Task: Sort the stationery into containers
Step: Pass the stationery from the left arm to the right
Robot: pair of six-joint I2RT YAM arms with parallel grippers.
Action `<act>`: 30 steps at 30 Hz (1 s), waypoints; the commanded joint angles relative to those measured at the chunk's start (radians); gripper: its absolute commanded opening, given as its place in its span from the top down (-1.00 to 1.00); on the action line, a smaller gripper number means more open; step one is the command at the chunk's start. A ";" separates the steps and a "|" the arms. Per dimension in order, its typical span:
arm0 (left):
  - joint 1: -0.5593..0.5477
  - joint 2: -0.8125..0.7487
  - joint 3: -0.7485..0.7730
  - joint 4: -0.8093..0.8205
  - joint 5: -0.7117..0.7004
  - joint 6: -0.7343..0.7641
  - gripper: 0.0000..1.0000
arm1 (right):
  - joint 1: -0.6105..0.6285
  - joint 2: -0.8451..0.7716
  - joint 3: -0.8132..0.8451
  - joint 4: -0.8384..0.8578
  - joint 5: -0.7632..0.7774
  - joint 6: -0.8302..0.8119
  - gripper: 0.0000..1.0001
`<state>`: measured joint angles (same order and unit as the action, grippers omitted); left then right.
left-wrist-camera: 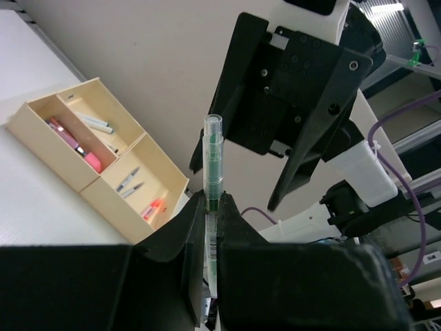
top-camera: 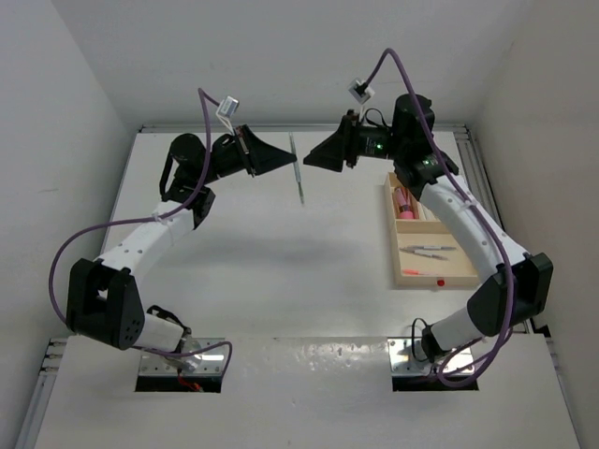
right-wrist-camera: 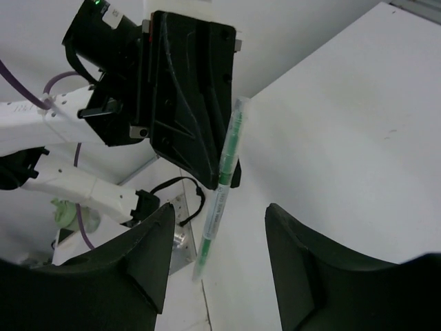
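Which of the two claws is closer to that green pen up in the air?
Left. The left gripper is shut on the green pen, holding it in the air. The right gripper faces it, open, apparently just short of touching.

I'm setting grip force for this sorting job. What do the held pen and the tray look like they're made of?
The pen is likely plastic: it has a clear, glossy barrel with green showing through and a printed label lower down. The tray looks like pale, unfinished wood or plywood, with a matte surface, thin flat walls and square joints. The grain is too faint to confirm this.
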<state>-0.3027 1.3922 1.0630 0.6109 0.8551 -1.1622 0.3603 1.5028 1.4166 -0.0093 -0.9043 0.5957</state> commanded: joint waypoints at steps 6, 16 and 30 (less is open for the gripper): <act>-0.024 -0.027 0.008 0.107 0.019 -0.054 1.00 | 0.052 -0.001 0.033 0.017 0.002 -0.002 -0.01; -0.030 -0.019 0.003 0.132 0.012 -0.074 1.00 | 0.089 -0.006 0.004 -0.023 -0.005 -0.043 0.22; -0.001 -0.010 0.043 -0.020 0.051 0.031 -0.99 | 0.062 -0.026 0.015 -0.173 -0.001 -0.218 1.00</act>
<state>-0.3210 1.3922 1.0649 0.6487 0.8806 -1.1946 0.4389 1.5047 1.4158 -0.1097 -0.8913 0.4976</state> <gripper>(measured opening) 0.900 0.029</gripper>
